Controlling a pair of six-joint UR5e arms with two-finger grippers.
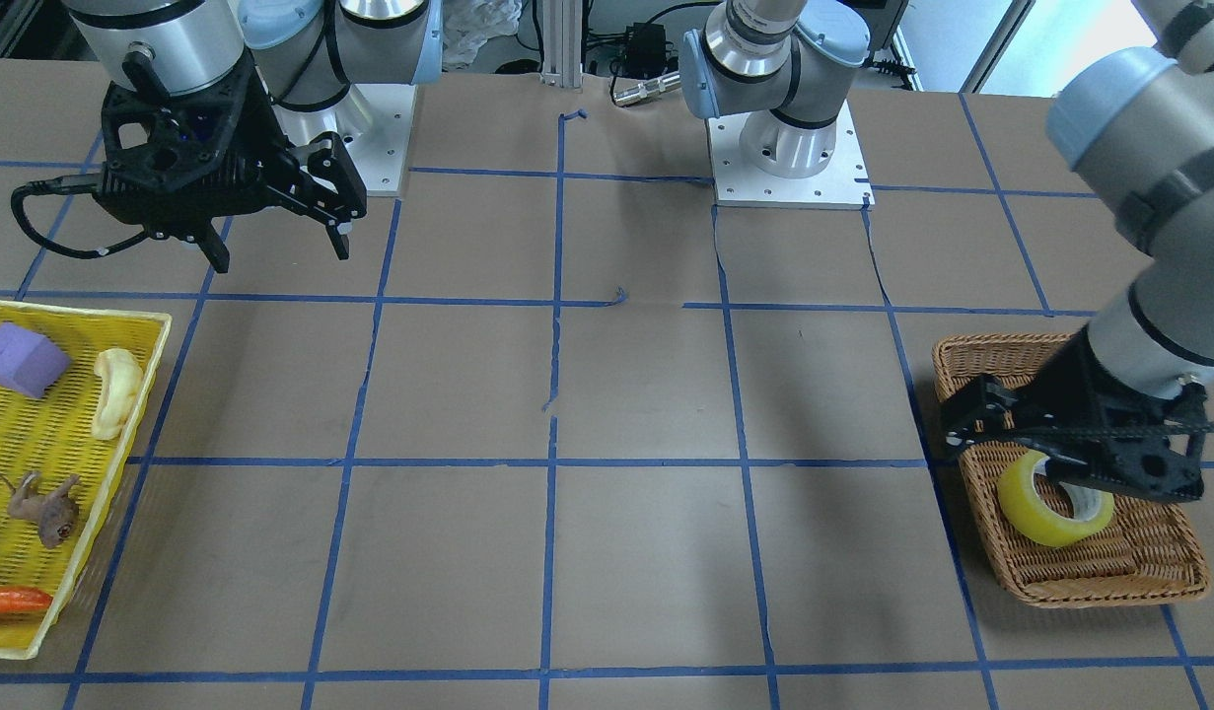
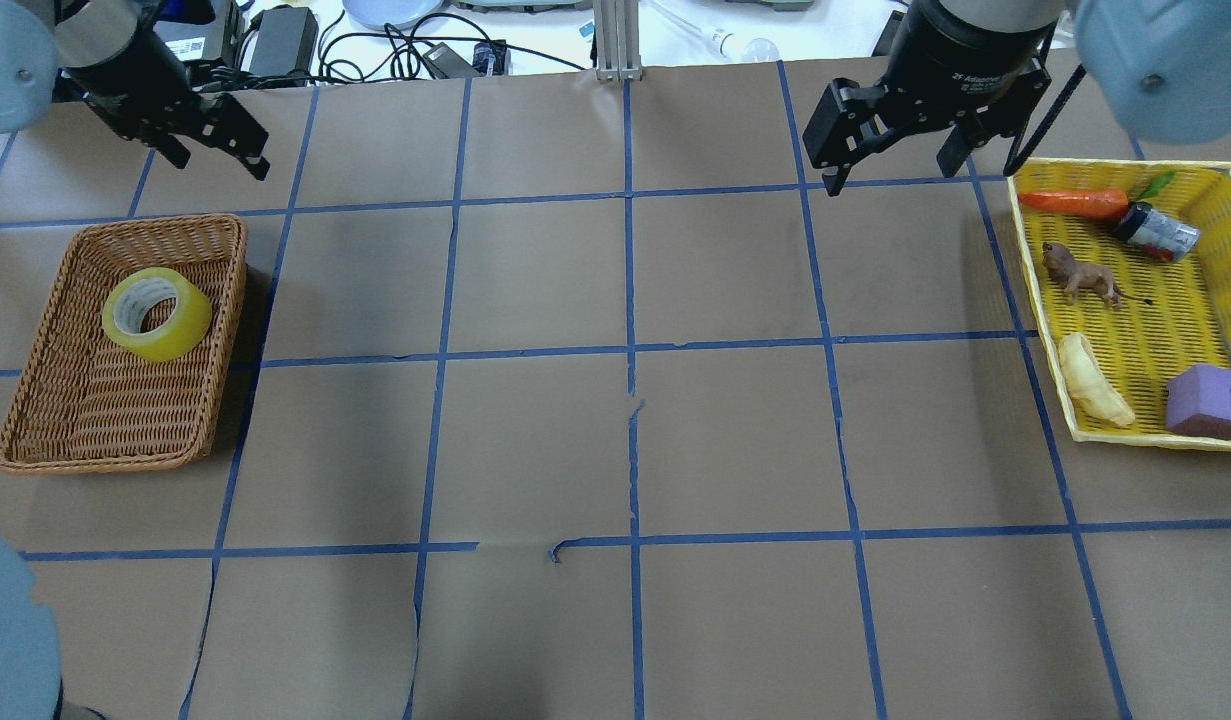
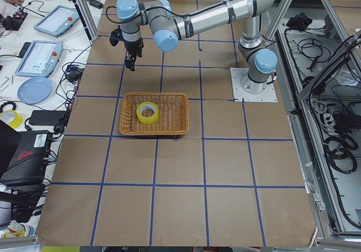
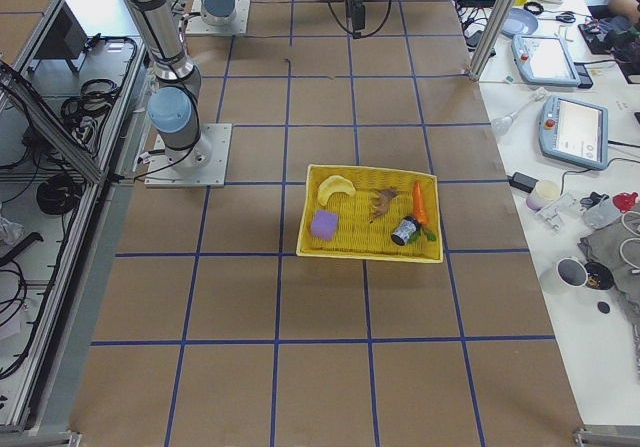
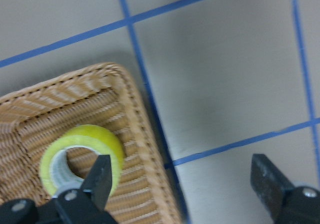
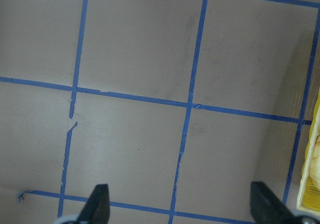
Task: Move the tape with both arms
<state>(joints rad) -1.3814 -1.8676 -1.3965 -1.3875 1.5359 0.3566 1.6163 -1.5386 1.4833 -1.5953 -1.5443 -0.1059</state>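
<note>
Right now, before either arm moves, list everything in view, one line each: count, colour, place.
wicker basket: one, brown, robot's left side of the table
tape: one, translucent yellow-green, in the wicker basket
tray: one, yellow, robot's right side
carrot: one, orange, in the tray
jar: one, dark, in the tray beside the carrot
lion figurine: one, brown, in the tray
banana-like piece: one, pale yellow, in the tray
block: one, purple, in the tray
grid lines: many, blue, across the table
left gripper: one, black, open, raised near the basket
right gripper: one, black, open, raised near the tray
</note>
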